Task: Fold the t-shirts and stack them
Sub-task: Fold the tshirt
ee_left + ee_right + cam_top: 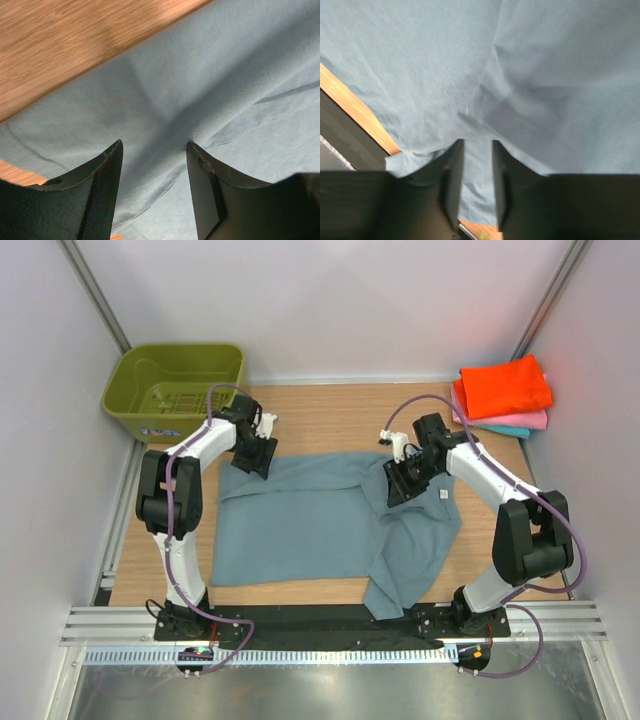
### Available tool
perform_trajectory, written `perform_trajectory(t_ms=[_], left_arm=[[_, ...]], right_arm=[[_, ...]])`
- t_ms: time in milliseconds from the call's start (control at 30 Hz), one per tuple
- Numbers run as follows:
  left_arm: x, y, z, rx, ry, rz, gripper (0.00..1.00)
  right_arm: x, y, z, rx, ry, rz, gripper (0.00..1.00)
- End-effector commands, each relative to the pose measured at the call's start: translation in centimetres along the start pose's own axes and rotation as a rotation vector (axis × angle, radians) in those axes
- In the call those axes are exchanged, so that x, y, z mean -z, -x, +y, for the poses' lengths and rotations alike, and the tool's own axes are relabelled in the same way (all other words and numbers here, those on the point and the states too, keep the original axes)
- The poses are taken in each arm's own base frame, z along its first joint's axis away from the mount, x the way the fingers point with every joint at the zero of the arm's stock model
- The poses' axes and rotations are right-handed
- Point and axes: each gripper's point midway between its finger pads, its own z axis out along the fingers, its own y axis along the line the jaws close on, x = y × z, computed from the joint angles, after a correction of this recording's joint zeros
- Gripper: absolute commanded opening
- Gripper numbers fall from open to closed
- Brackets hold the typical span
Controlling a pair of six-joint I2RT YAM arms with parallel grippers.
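A large dusty blue-grey t-shirt point(300, 525) lies spread across the middle of the table, its right part bunched and folded over, one corner reaching the near edge. My left gripper point(256, 454) hovers at the shirt's far left corner. In the left wrist view it point(154, 145) stands open over the cloth point(210, 75), one fingertip point(192, 148) at a crease. My right gripper point(400, 480) is over the shirt's right side. In the right wrist view it point(477, 143) shows a narrow gap, with the cloth point(420, 65) lying below. Folded orange point(505, 385), pink point(520, 420) and teal point(515, 431) t-shirts are stacked at the back right.
An olive-green plastic basket point(175, 390) stands at the back left corner. Bare wooden table point(330, 415) shows behind the shirt. White walls close in on both sides and at the back. A black rail with the arm bases point(300, 625) runs along the near edge.
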Motion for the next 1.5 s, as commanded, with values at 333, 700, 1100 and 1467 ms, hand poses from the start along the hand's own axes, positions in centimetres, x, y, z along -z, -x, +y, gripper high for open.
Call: perform_trajectory(t_ms=[333,700,1100,1467], left_arm=[[1.6,2.2,2.0,-0.004,0.13,-0.078,0.55],[-0.6,1.0,3.8,0.046,0.146,-0.009,0.56],[-2.0,2.2,6.5,0.072,0.189,0.015,0.56],[-2.3,1.5,7.0,0.076,0.201,0.034,0.56]], right_arm=[[5.3,10.6,-9.1,-0.152,-0.243,-0.333,0.47],[6.2,11.8,-19.2,-0.279,-0.325,-0.362,0.47],[3.5,11.5,-23.1,-0.32,-0.332,-0.317,0.47],[0.9,8.4,-23.4,-0.356,-0.295,-0.234,0.43]])
